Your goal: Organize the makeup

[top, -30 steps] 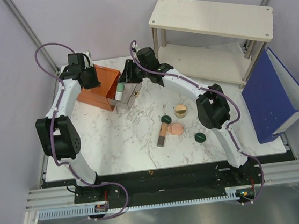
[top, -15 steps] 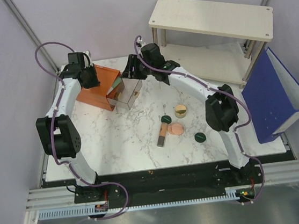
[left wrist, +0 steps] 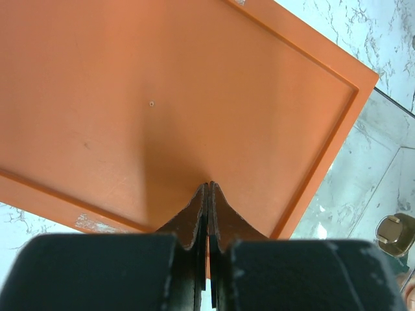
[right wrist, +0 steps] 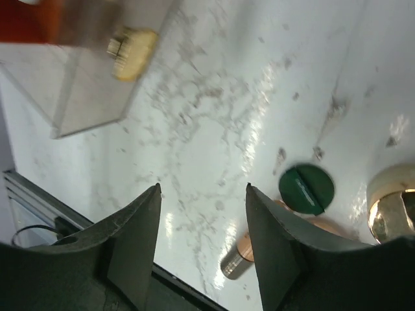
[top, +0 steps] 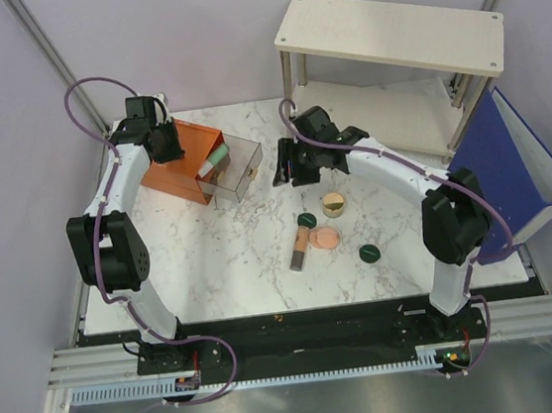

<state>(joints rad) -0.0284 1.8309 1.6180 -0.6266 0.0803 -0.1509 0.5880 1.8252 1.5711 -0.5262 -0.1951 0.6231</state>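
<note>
Mint-green tube (top: 216, 160): lies slanted inside the clear drawer (top: 244, 173), which stands pulled out of the orange box (top: 174, 170). I judge it the only piece filed so far.

Five pieces are left, all off the drawer's knob end and well apart from it on the marble-patterned tabletop (top: 203, 265):
- tan-gold jar (top: 333, 204), squat, with a metallic sheen, farther from the drawer than the disc beside it;
- dark green disc (top: 306, 220), flat and glossy, just beside the jar;
- peach-pink compact (top: 325, 238), a flat round;
- brown-pink stick (top: 298, 252), a slim cylinder with a coppery end, lying flat against the compact's edge;
- second dark green disc (top: 369, 253), alone and farthest from the drawer.

I rate the task as barely begun.

The drawer is transparent, hard-walled, with a small gold knob (right wrist: 133, 44). The box lid is matte orange with a raised border.

Right pincer (right wrist: 202, 191): hovers between drawer and jar, jaws apart, empty. Left pincer (left wrist: 207, 214): jaws pressed together on nothing, tips at the box lid behind the drawer. I take it to be steadying the box.
</note>
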